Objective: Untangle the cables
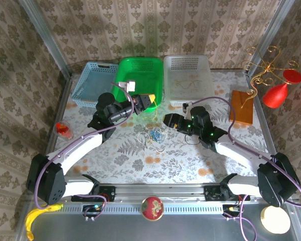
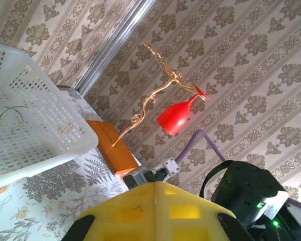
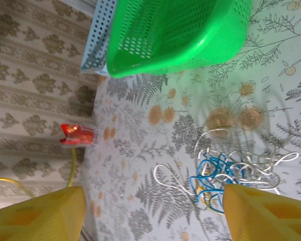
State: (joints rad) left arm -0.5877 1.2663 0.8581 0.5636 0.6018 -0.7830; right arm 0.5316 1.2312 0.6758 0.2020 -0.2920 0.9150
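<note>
1. The cables (image 3: pixel 226 170) lie in a loose tangle of blue, whitish and tan loops on the flowered table (image 1: pixel 140 165), roughly midway between the two arms.
2. Just beyond the tangle, the right gripper (image 3: pixel 151 196) has its yellow fingers (image 3: pixel 40 216) spread wide with nothing between them. The tangle sits on the table ahead of them, nearer the finger at the picture's right and touching neither.
3. Farther back, the left gripper (image 2: pixel 155 187) is by the near rim of the green basket (image 1: pixel 138 75), apart from the tangle. Its yellow fingers are pressed together along a seam; a thin yellow strand is pinched there.
4. At the far edge, a blue basket (image 1: pixel 93 80) and a white basket (image 2: pixel 50 125) flank the green one. A thin curved strand (image 2: pixel 10 113) lies in the white one.
5. Single cords inside the knot cannot be traced from end to end.
</note>
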